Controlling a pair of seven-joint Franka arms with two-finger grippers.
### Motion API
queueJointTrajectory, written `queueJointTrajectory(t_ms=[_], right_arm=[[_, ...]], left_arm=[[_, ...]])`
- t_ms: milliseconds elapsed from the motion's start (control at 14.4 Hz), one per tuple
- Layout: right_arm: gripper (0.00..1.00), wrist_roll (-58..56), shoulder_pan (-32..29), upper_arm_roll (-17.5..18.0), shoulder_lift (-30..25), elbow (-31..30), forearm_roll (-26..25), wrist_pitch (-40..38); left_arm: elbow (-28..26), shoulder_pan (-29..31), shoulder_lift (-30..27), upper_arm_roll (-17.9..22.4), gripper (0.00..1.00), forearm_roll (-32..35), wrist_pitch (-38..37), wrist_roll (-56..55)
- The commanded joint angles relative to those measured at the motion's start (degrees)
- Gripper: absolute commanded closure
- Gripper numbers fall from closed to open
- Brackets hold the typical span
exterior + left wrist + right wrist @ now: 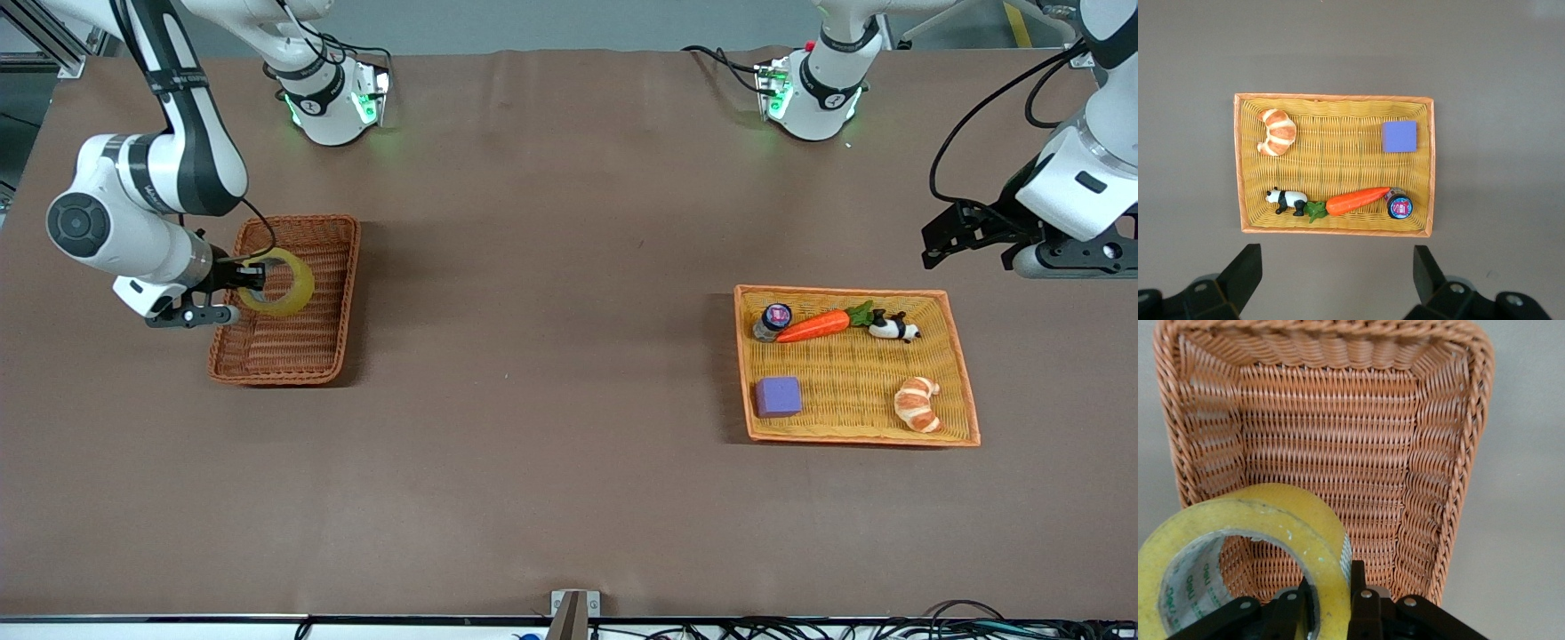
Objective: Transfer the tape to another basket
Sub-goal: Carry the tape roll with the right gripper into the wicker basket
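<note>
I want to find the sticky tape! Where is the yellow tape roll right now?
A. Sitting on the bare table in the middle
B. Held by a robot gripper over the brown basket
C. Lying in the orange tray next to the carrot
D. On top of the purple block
B: the right gripper pinches the tape by its wall, up in the air over the basket.

Glossy plastic tape (pixel 1238 547), rough woven wicker basket (pixel 1331 420)
</note>
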Motion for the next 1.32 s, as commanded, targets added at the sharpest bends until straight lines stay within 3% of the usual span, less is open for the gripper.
queueJointTrajectory(t_ms=[0,693,762,832,901,1248], right_arm=[[0.99,-1.1,-1.9,0.6,-1.9,-5.4,-0.8,5.3],[0.89,-2.2,-4.9,0.8,5.4,-8.4,-0.6,14.7],[0.59,-2.2,-4.9,0.8,5.6,-8.1,-0.6,14.8],[0.18,-2.1,-4.9,0.9,5.6,-7.8,-0.6,14.6],[0.0,-1.5,-4.9,0.9,5.4,-6.5,-0.5,13.8],[0.0,-1.6,-4.5,1.1,4.1,7.9,-0.3,1.9]], left_arm=[[-0.4,-1.9,-1.0,1.1,0.0,0.9,0.4,-0.3],[-1.3,-2.3,-1.1,2.7,0.0,0.1,-0.6,-0.3],[-1.3,-2.4,-1.0,2.6,0.0,0.1,-0.7,-0.3],[-1.3,-2.4,-1.0,2.5,0.0,0.1,-0.8,-0.3],[-1.3,-2.3,-1.1,2.4,0.0,0.1,-1.1,-0.3],[-1.4,-1.7,-0.8,2.4,0.0,0.1,-1.1,0.9]])
